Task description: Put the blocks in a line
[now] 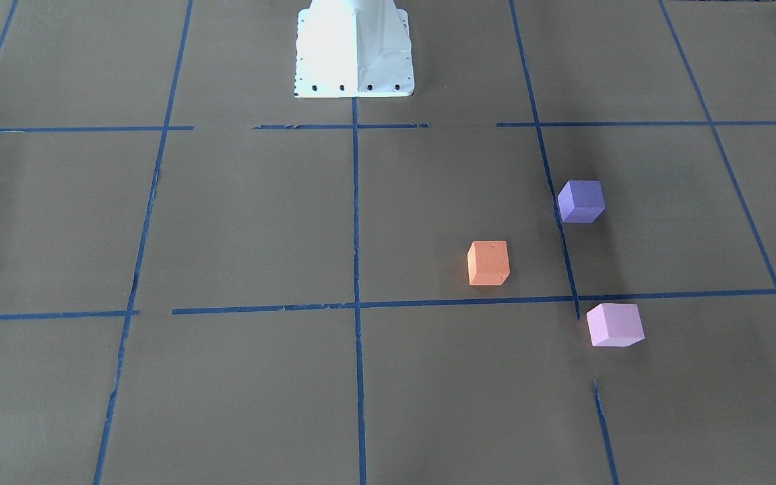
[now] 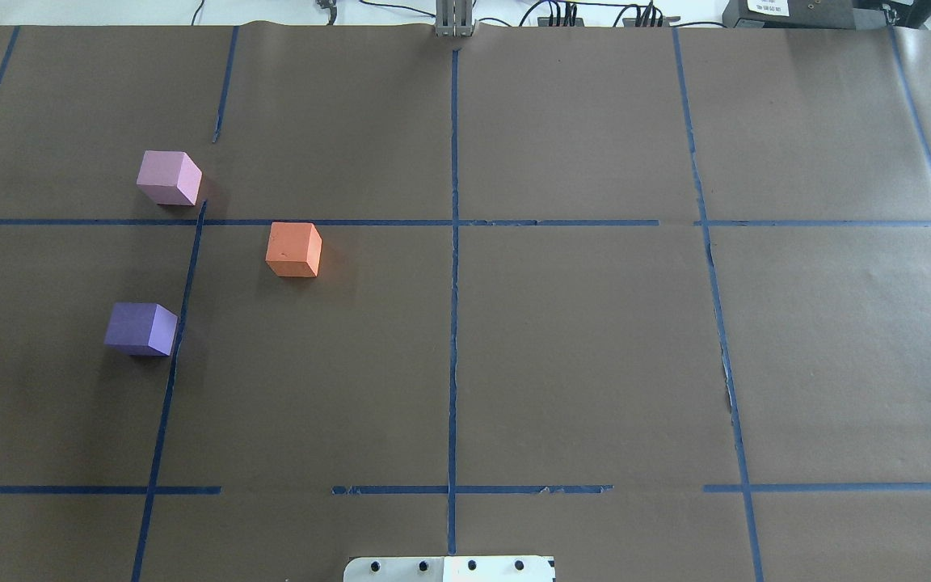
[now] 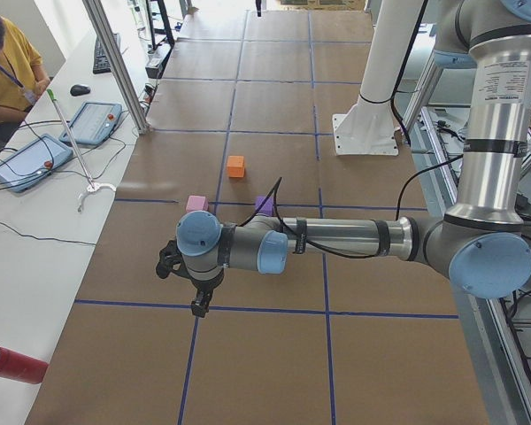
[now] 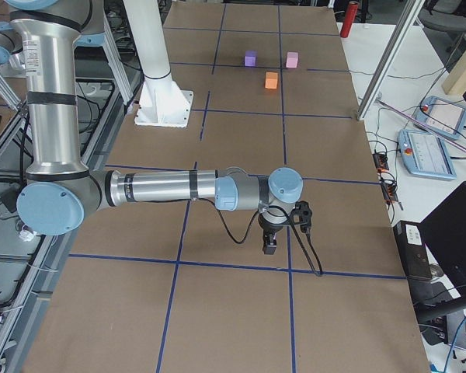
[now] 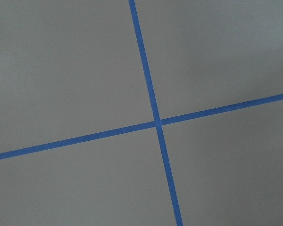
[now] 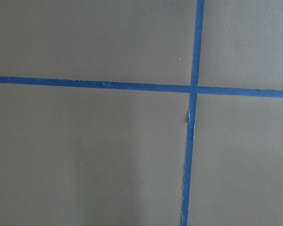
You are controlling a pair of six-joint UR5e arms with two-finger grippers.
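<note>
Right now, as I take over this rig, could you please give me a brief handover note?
Left end effector: above the table, away from the blocks; open or shut, cannot tell.
Right end effector: likewise, far on the robot's right.
Orange block, purple block and pink block sit apart on the robot's left half, in a triangle.
Done: nothing aligned.
Left: bring all three into one line.
</note>
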